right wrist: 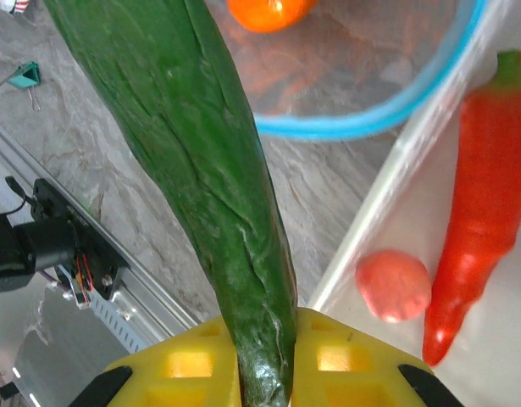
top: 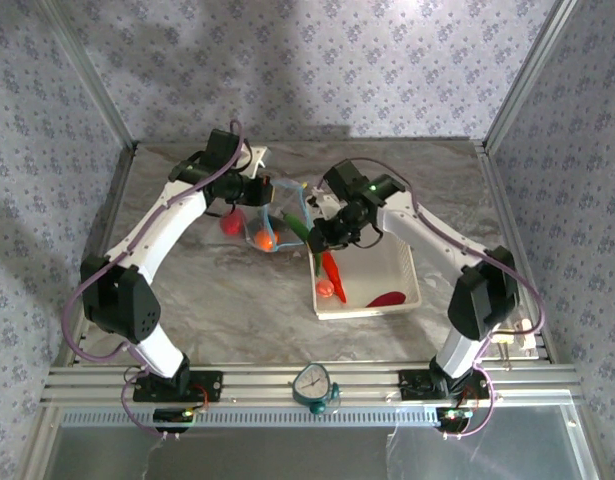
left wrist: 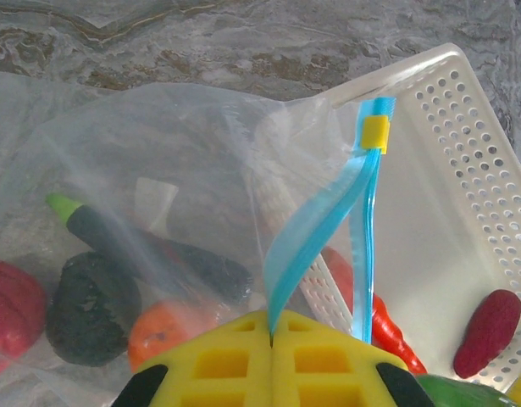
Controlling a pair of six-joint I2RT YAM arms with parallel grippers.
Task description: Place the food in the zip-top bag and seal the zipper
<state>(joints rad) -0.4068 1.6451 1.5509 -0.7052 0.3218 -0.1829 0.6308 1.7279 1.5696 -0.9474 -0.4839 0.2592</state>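
While your left pincer (left wrist: pixel 271 339) is clenching the zipper (left wrist: pixel 315 220), your right pincer (right wrist: pixel 264 373) is gripping a cucumber (right wrist: pixel 201 153); several foods (left wrist: pixel 163 335) are lying bagged, others are waiting in the basket (left wrist: pixel 472 136).

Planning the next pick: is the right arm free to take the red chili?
Probably not: the right gripper is shut on the green vegetable, though the red chili lies uncovered nearby.

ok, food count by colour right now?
Red: 3 – bagged piece, chili, dark-red piece
Orange: 1 – orange ball
Pink: 1 – pink ball
Green: 1 – cucumber
Dark: 2 – eggplant, black lump
Total: 8
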